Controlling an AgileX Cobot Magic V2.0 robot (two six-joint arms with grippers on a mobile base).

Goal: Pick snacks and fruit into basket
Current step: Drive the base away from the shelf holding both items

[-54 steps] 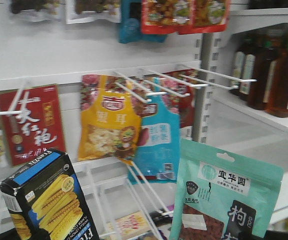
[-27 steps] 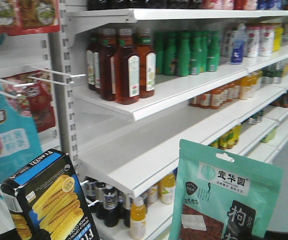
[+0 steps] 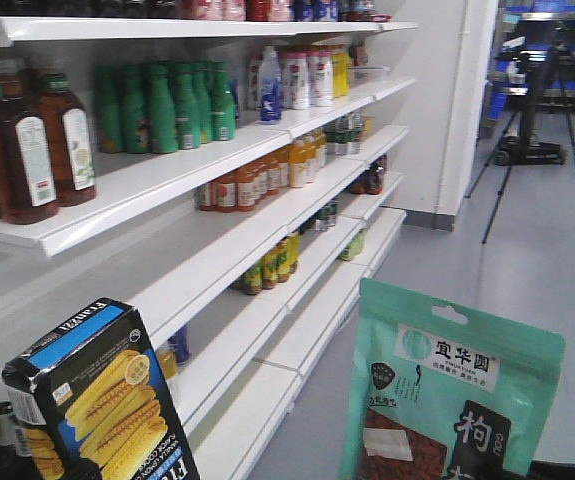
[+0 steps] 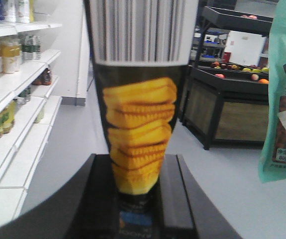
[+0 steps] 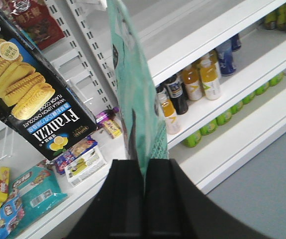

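Closest in, the left end effector (image 4: 135, 172) is clamped on the lower end of the carton (image 3: 97, 400). Its dark fingers (image 4: 98, 199) press against the carton's two sides. The black-and-blue carton stands above it in the air, leaning a little in the front view (its printed yellow biscuits face the camera). Beside it and apart from it, the right end effector (image 5: 145, 167) is pinched together on the bottom edge of the teal pouch (image 3: 449, 385), which rises upright, also off any shelf. Behind both run white shelves (image 3: 217, 170) carrying brown bottles (image 3: 27, 150) and green bottles (image 3: 167, 105). Farther off, across the grey floor (image 3: 527, 280), stands a tripod (image 3: 537, 120). The left wrist view shows a dark produce stand (image 4: 232, 107) holding small fruit (image 4: 252, 76), some red, some green, some orange.
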